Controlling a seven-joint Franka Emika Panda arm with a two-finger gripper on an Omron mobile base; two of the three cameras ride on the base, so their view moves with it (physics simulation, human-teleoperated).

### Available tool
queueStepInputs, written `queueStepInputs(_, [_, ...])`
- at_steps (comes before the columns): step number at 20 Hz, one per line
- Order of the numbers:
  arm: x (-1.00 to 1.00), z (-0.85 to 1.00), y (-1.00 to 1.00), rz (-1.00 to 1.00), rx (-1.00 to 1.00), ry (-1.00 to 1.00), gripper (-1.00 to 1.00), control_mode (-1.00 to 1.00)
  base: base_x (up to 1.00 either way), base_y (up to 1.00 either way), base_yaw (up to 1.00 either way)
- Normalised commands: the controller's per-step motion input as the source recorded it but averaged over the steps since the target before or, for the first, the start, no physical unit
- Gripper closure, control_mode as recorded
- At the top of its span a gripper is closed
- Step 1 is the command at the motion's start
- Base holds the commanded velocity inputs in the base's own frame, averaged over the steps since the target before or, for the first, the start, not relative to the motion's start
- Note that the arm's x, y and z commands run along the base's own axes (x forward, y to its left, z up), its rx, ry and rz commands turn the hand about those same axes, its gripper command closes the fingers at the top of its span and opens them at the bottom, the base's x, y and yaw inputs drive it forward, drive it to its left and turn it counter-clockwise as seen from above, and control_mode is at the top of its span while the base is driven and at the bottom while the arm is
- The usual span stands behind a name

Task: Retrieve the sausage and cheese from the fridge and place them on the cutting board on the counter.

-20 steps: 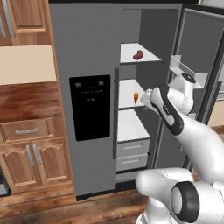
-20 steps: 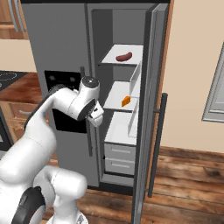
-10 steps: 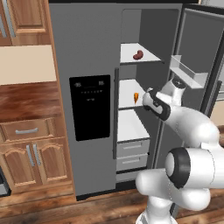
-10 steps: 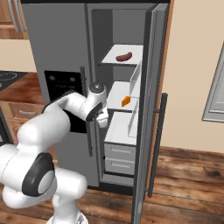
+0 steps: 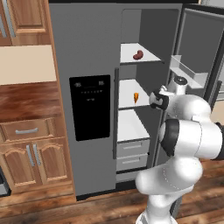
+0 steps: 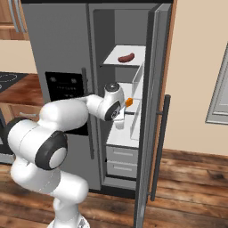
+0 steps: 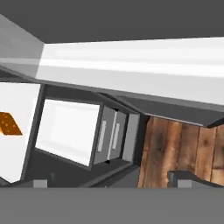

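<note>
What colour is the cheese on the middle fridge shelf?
Orange-yellow. The cheese shows best in the hand view, against the white shelf.

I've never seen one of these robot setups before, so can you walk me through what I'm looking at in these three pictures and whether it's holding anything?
The white jointed machine is a robot arm on a driving base, in a computer-rendered kitchen. Two pictures come from cameras on the base, behind the arm: one from its left, one from its right. The third comes from a camera on the hand, so it looks tilted.

The arm is reaching into an open grey fridge. On an upper white shelf lies a dark red sausage. On the shelf below sits a small orange cheese wedge, also visible at the left edge of the hand view. White drawers sit lower down.

The end effector, seen in the right base view, sits just below and in front of the cheese. It is open and holds nothing. A reddish-brown counter is to the fridge's left.
</note>
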Motion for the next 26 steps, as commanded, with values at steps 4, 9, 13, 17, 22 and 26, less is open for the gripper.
queueStepInputs(4, [0.37, -0.16, -0.59, -0.21, 0.0, 0.04, -1.0, -1.0, 0.0, 0.0, 0.0])
queueStepInputs(9, [0.27, -0.17, -0.74, -0.21, 0.0, 0.06, -1.0, -1.0, 0.0, 0.0, 0.0])
queueStepInputs(13, [0.17, -0.13, -0.84, -0.19, 0.0, 0.06, -1.0, -1.0, 0.0, 0.0, 0.0])
queueStepInputs(17, [0.03, -0.07, -0.81, -0.17, 0.0, 0.06, -1.0, -1.0, 0.0, 0.0, 0.0])
queueStepInputs(22, [-0.25, 0.0, 0.02, -0.06, 0.01, 0.0, -1.0, -1.0, 0.0, 0.0, 0.0])
queueStepInputs(26, [-0.73, 0.0, 0.71, 0.01, 0.01, 0.0, -1.0, -1.0, 0.0, 0.0, 0.0])
